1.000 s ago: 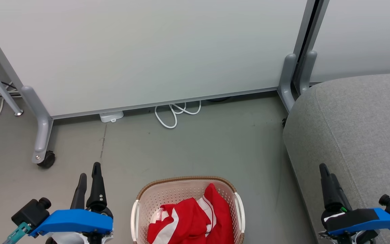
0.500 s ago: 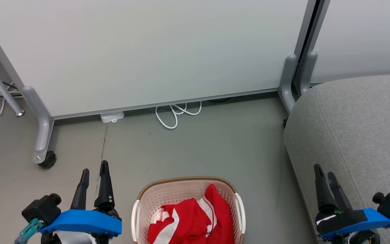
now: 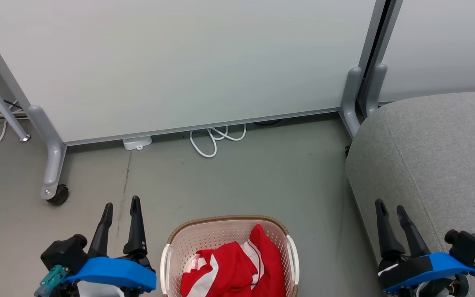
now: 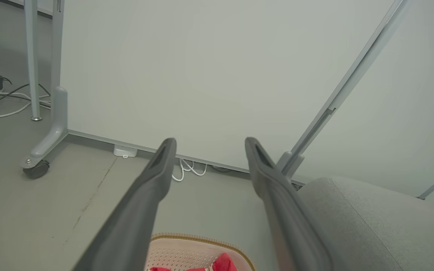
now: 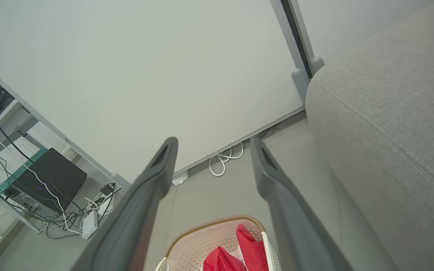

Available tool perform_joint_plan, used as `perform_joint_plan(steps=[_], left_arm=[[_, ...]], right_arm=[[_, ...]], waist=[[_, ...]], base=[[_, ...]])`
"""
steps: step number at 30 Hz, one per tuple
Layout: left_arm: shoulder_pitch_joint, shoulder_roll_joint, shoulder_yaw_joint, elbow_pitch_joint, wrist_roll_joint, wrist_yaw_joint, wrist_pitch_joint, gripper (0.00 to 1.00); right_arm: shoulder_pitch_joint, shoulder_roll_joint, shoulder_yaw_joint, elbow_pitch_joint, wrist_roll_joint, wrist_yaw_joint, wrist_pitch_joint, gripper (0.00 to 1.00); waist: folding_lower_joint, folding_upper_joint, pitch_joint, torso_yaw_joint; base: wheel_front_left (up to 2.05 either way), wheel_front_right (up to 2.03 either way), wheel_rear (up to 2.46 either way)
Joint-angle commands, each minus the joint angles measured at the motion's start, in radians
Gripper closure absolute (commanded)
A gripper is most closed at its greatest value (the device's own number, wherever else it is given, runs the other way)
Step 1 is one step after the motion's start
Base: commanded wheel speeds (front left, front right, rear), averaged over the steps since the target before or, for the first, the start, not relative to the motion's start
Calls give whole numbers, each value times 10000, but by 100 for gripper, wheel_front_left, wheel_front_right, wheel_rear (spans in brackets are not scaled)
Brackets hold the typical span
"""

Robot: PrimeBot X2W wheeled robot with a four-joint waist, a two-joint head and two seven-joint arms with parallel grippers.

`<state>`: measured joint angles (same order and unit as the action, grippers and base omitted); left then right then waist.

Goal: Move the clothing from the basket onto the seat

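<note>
The red and white clothing (image 3: 237,268) lies bunched inside the cream basket (image 3: 227,217). The basket stands on the grey floor (image 3: 241,181) at the bottom middle of the head view. The grey sofa (image 3: 435,156) is near it on the robot's right, with a strip of bare floor between them. The left fingers (image 3: 135,231) hang above the floor just to the left of the basket, spread apart and holding nothing. In the left wrist view the gap between them frames the basket's far rim and a scrap of red cloth. The right fingers (image 3: 386,235) hang in front of the sofa's near edge, to the right of the basket, also parted and empty. Beyond the basket stands a white panel (image 3: 179,62) on grey legs, one of which ends in a black wheel (image 3: 58,194). A white cable (image 3: 210,142) is looped on the floor beneath the panel's lower edge.
</note>
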<state>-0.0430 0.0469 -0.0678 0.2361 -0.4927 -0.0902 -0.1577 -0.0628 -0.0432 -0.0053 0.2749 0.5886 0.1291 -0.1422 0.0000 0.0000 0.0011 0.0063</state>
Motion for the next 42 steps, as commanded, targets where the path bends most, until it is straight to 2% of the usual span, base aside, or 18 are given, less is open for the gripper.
perform_joint_plan(steps=[1, 22, 42], left_arm=[[-121, 54, -30, -31, 267, -60, -90, 0], [-164, 51, -287, 277, 2004, -64, -578, 0], [-151, 49, -447, 365, 3183, -63, -949, 0]], right_arm=[[-185, -77, 19, -111, -276, 16, -75, 0], [-106, -89, 1, -229, -2189, 20, -296, 0], [-75, -96, 29, -173, -3529, 25, -527, 0]], waist=[[0, 0, 1, 4], [0, 0, -14, 29], [0, 0, -50, 45]], base=[[0, 0, 0], [0, 0, 0], [0, 0, 0]])
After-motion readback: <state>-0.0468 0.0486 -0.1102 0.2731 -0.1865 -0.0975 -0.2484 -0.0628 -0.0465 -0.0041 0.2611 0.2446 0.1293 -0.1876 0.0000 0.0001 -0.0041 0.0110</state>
